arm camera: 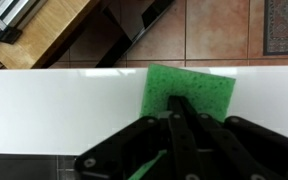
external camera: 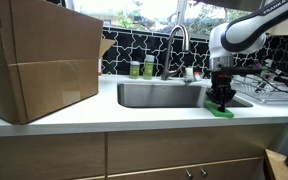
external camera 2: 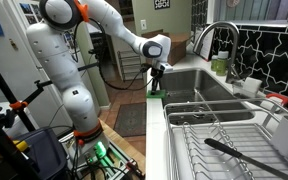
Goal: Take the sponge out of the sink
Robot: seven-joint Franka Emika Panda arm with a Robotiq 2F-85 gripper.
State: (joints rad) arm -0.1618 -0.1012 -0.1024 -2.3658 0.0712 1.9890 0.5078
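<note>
The gripper [arm camera: 174, 115] is shown with fingers set close together over the sponge [arm camera: 199, 85]; whether it is gripped cannot be told. The sponge is laid on the white counter [arm camera: 54, 110], outside the sink [external camera: 156, 96]. It is judged light, soft and compressible, best pinched across opposite edges.
</note>
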